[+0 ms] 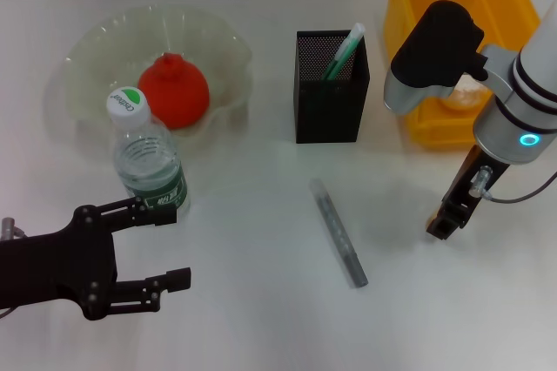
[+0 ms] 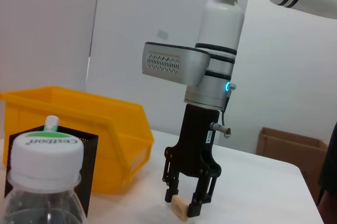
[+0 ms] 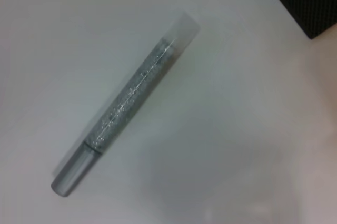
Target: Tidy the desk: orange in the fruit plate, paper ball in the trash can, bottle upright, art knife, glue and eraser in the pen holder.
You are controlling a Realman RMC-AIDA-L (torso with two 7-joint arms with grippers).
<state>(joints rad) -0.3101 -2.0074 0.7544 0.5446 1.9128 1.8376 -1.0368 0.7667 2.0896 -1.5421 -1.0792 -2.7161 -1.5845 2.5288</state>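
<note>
The orange lies in the pale green fruit plate. The bottle stands upright in front of the plate; its cap shows in the left wrist view. The art knife stands in the black mesh pen holder. The glue lies flat on the table and also shows in the right wrist view. My right gripper points down at the table, its fingers closing around the tan eraser. My left gripper is open and empty just in front of the bottle.
The yellow trash can stands at the back right, behind my right arm, with a pale crumpled thing inside it. The pen holder stands between plate and bin. A cardboard box stands beyond the table.
</note>
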